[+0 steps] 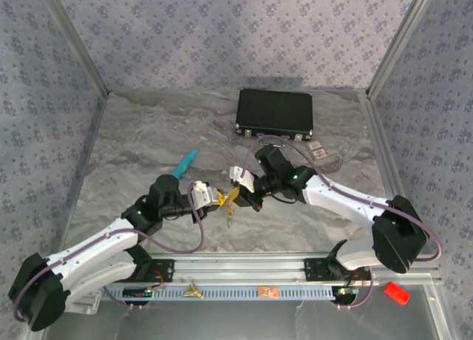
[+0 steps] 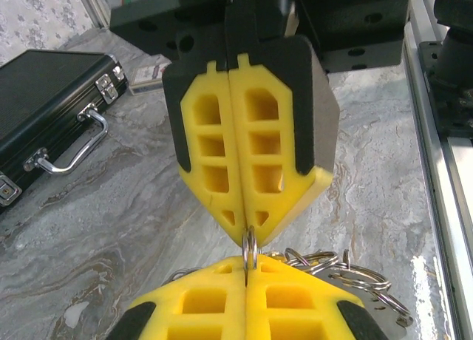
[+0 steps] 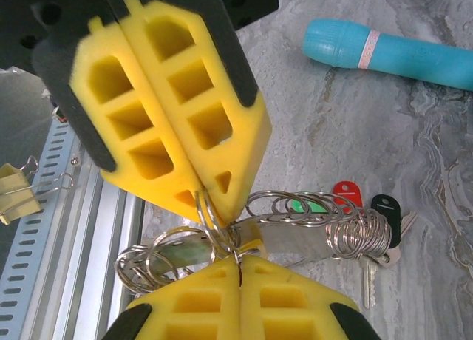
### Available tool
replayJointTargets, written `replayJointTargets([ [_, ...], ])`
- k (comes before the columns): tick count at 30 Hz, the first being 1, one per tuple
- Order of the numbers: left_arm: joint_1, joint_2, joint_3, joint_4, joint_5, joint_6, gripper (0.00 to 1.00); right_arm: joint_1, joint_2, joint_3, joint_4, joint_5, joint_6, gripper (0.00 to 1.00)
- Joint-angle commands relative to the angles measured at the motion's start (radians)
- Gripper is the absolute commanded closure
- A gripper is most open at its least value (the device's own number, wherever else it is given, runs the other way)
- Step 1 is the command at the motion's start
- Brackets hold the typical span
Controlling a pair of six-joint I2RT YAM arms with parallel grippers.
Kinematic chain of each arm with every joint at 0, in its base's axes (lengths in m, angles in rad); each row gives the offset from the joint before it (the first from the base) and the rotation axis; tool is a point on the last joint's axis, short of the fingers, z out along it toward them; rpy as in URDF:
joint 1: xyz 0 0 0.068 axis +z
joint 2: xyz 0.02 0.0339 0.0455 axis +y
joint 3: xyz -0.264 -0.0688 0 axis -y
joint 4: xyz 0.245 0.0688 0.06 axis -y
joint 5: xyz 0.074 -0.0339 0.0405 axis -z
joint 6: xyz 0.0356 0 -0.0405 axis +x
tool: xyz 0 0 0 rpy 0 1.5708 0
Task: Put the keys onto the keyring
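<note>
The keyring is a bundle of thin silver wire loops above the marble table, with red and green tags at its far end. Its rings trail to the right in the left wrist view. A pale key hangs under a coil of rings beside a black tag. My left gripper and right gripper meet tip to tip mid-table. Both are shut on one small silver ring of that bundle. The keys are in view.
A teal tube lies on the table behind the left arm. A black case stands at the back, with small cards beside it. A yellow binder clip rests on the slotted front rail.
</note>
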Motion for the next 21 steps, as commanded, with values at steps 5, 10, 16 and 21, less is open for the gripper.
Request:
replayJointTargets([
  [5, -0.002, -0.029, -0.008, 0.1, 0.01, -0.027, 1.0, -0.008, 0.001, -0.001, 0.047, -0.005, 0.031, 0.94],
  [10, -0.002, -0.031, -0.026, 0.133, -0.002, -0.041, 1.0, -0.015, -0.104, -0.069, 0.155, 0.064, 0.046, 0.77],
  [16, 0.0, -0.016, -0.065, 0.24, -0.007, -0.105, 1.0, -0.017, -0.23, -0.209, 0.39, 0.131, 0.071, 0.74],
  [21, 0.0, 0.012, -0.095, 0.368, -0.008, -0.156, 1.0, -0.019, -0.217, -0.227, 0.408, 0.102, 0.077, 0.73],
])
